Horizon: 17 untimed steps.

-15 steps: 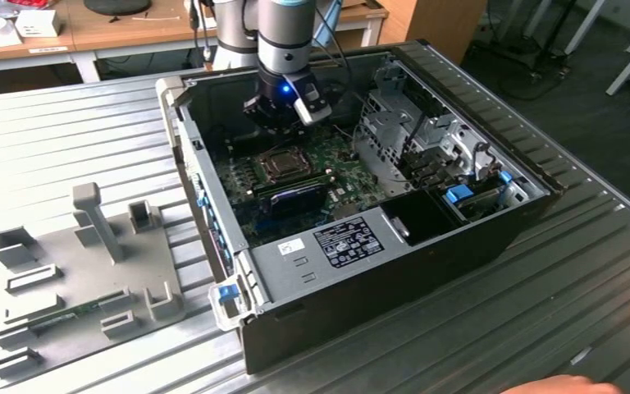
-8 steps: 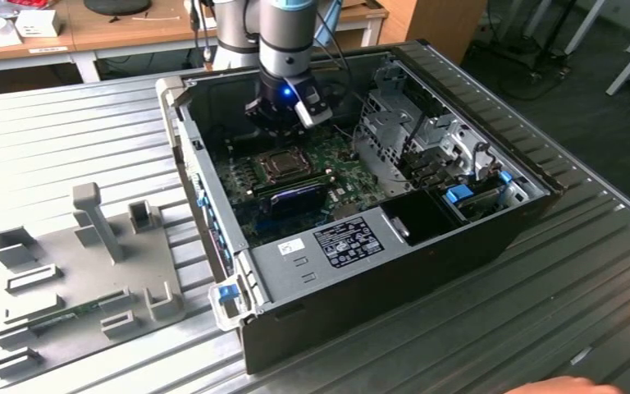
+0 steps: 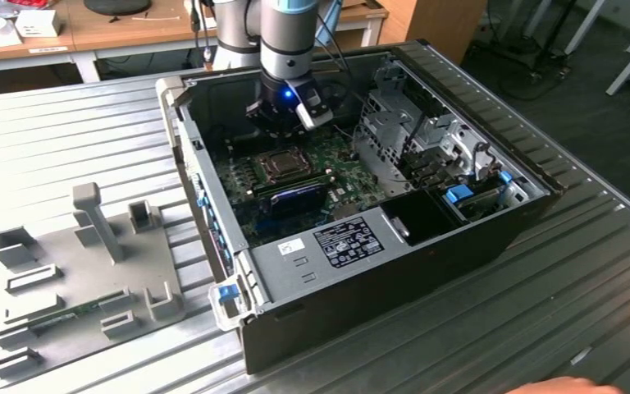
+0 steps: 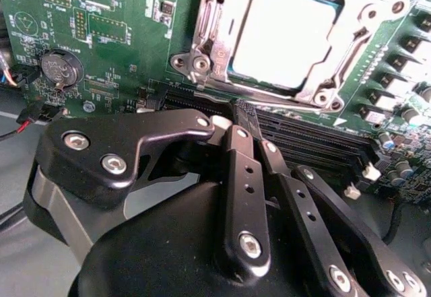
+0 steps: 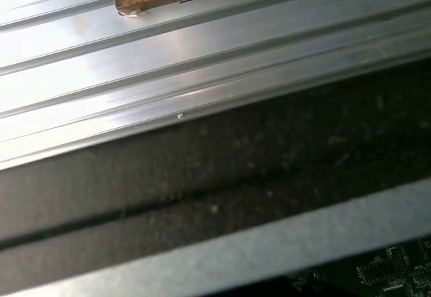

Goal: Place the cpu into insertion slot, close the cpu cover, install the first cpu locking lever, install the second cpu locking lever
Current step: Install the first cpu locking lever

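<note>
cpu (image 4: 283,38) top matt pale-grey metal; cpu cover (image 4: 360,21) shiny silver metal (reflective); table (image 5: 202,61) ribbed brushed aluminium

Print on the black case label (image 3: 348,240) seems unreadable.

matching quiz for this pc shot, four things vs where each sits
1. flat square grey metal-topped cpu
2. thin silver metal cpu cover frame
3. round silver coin battery
4. grey plastic fixture plate with posts

A. on the ribbed metal table, outside the black case
B. down over the insertion slot, framing the chip
C. in the slot, showing through the cover's window
D. on the green board, apart from the slot

Pairs: 1-C, 2-B, 3-D, 4-A
</note>
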Each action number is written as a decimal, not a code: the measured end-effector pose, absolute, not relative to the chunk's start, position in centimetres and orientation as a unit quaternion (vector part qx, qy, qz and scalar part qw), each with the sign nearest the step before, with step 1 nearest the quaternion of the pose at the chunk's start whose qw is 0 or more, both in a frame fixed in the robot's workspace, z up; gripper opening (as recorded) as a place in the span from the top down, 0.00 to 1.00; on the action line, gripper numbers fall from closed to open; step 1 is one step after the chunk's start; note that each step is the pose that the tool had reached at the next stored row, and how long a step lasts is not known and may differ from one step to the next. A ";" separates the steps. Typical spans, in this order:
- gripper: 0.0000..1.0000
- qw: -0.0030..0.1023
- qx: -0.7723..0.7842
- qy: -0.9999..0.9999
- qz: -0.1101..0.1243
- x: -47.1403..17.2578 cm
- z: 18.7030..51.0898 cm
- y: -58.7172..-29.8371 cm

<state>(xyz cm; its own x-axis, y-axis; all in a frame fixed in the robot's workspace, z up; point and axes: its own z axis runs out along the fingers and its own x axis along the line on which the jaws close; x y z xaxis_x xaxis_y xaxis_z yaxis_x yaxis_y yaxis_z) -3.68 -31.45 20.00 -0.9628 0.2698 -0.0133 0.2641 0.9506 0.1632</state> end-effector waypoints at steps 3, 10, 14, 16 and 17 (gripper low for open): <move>0.89 0.018 0.135 0.987 0.080 -3.7 20.0 -31.4; 0.89 0.018 0.144 0.986 0.080 -3.7 19.9 -31.4; 0.89 0.019 0.146 0.986 0.080 -3.7 19.9 -31.4; 0.89 0.019 0.151 0.985 0.080 -3.6 19.9 -31.4; 0.89 0.019 0.153 0.985 0.080 -3.6 19.8 -31.4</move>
<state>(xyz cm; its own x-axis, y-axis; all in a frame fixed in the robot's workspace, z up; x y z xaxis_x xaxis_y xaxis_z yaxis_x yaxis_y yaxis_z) -3.64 -31.45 19.85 -0.9523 0.3049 -0.0133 0.2987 0.9403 0.1634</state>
